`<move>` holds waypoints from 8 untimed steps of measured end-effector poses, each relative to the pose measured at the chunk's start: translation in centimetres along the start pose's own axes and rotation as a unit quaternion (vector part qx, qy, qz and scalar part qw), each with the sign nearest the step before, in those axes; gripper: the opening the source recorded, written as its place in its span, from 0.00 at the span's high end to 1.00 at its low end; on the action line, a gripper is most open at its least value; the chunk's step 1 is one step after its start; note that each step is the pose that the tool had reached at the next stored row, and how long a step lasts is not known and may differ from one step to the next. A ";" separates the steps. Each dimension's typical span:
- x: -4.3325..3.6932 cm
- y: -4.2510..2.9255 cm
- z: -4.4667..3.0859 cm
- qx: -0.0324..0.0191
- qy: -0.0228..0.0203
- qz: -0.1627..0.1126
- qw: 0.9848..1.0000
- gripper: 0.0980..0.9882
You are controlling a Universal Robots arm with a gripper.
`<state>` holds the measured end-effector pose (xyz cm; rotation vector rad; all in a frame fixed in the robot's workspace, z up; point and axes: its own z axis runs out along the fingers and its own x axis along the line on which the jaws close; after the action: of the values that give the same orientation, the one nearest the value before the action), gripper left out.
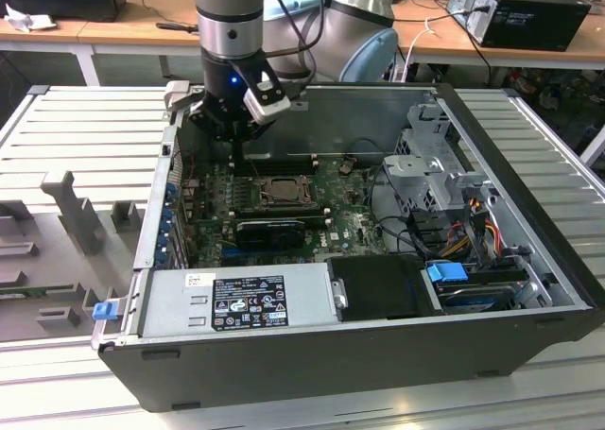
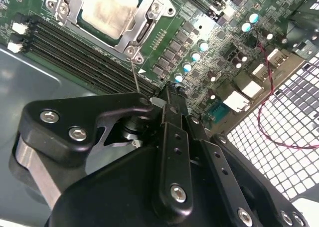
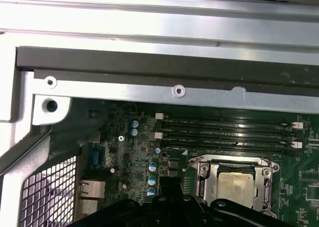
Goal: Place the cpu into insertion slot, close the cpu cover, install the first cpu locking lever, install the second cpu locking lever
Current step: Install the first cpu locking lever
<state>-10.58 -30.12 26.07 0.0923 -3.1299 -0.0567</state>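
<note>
One dull silver-grey square cpu [image 2: 107,10] lies near our black gripper [image 2: 167,93], which is closed

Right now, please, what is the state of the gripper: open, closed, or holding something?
Gripper: closed, holding nothing; it is close beside the cpu cover, which lies shut over the cpu.
</note>
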 end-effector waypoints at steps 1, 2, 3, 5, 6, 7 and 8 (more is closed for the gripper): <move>-0.11 0.03 0.00 0.000 0.000 0.000 1.000 0.99; -0.22 0.07 0.00 0.000 0.000 0.000 1.000 0.99; -0.29 0.12 0.00 0.000 0.000 0.000 1.000 0.99; -0.37 0.21 0.01 0.000 0.001 0.000 1.000 0.99; -0.32 0.22 0.02 0.000 0.001 0.000 1.000 0.99; -0.23 0.22 0.02 0.000 0.001 -0.001 1.000 0.99; -0.03 0.24 0.03 0.000 0.001 -0.001 1.000 0.99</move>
<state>-10.57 -29.89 26.05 0.0941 -3.1284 -0.0568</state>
